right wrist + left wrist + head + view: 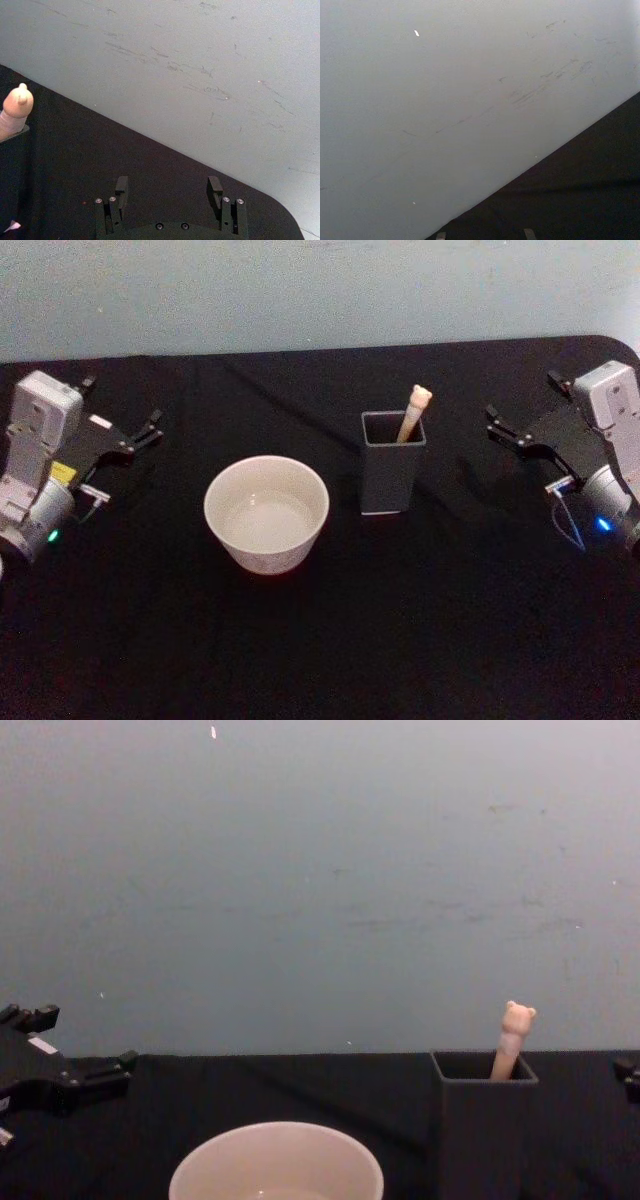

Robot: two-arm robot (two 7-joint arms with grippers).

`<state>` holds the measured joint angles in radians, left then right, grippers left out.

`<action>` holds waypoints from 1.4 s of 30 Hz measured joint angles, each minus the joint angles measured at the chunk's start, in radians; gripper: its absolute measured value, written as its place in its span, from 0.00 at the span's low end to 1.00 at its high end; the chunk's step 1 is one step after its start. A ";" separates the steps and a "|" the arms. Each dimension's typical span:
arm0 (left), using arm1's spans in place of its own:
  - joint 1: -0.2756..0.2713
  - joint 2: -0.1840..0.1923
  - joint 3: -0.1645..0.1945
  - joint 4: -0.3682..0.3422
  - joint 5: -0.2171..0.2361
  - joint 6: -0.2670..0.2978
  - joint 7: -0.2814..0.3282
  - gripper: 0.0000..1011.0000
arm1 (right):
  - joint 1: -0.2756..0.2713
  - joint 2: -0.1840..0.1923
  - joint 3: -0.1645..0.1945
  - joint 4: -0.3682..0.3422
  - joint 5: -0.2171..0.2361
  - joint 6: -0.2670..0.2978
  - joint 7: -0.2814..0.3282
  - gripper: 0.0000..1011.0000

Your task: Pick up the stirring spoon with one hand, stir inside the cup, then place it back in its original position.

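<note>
Near the middle of the black tablecloth (330, 640), reading the head view as a clock face, the cream-white cup (267, 512) is sitting upright with its wide mouth facing up. At 3 o'clock from it, and apart from it, a dark grey square-sided holder (392, 480) is standing. The stirring spoon (416, 410) is resting inside that holder, its pale handle and bear-head knob sticking out above the rim and leaning toward 1 o'clock, while its bowl is lying hidden within the holder's walls. The left gripper (120, 407) is hanging over the cloth at 10 o'clock from the cup, well apart from it, with its fingers spread wide and gripping nothing. The right gripper (525, 402) is hovering at 2 o'clock from the holder, near it but not touching, and the right wrist view is showing its fingers likewise spread apart and empty. Behind the table, a pale, scuffed wall (320, 870) is running across at 12 o'clock.
</note>
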<state>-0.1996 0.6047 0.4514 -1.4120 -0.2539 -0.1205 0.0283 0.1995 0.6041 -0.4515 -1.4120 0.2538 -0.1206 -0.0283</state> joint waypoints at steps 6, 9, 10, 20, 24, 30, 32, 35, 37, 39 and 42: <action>0.000 0.000 0.000 0.000 0.000 0.000 0.000 0.99 | 0.000 0.000 0.000 0.000 0.000 0.000 0.000 0.99; 0.000 0.000 0.000 0.000 0.000 0.000 0.000 0.99 | 0.000 0.001 0.000 0.000 0.000 0.000 0.000 0.99; 0.000 0.000 0.000 0.000 0.000 0.000 0.000 0.99 | 0.000 0.001 0.000 0.000 0.000 0.000 0.000 0.99; 0.000 0.000 0.000 0.000 0.000 0.000 0.000 0.99 | 0.000 0.001 0.000 0.000 0.000 0.000 0.000 0.99; 0.000 0.000 0.000 0.000 0.000 0.000 0.000 0.99 | 0.000 0.001 0.000 0.000 0.000 0.000 0.000 0.99; 0.000 0.000 0.000 0.000 0.000 0.000 0.000 0.99 | 0.000 0.001 0.000 0.000 0.000 0.000 0.000 0.99; 0.000 0.000 0.000 0.000 0.000 0.000 0.000 0.99 | 0.000 0.001 0.000 0.000 0.000 0.000 0.000 0.99; 0.000 0.000 0.000 0.000 0.000 0.000 0.000 0.99 | 0.000 0.001 0.000 0.000 0.000 0.000 0.000 0.99; 0.000 0.000 0.000 0.000 0.000 0.000 0.000 0.99 | 0.000 0.001 0.000 0.000 0.000 0.000 0.000 0.99; 0.000 0.000 0.000 0.000 0.000 0.000 0.000 0.99 | 0.000 0.001 0.000 0.000 0.000 0.000 0.000 0.99; 0.000 0.000 0.000 0.000 0.000 0.000 0.000 0.99 | 0.000 0.001 0.000 0.000 0.000 0.000 0.000 0.99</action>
<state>-0.1995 0.6047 0.4514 -1.4119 -0.2539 -0.1205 0.0283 0.1995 0.6047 -0.4514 -1.4120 0.2539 -0.1205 -0.0283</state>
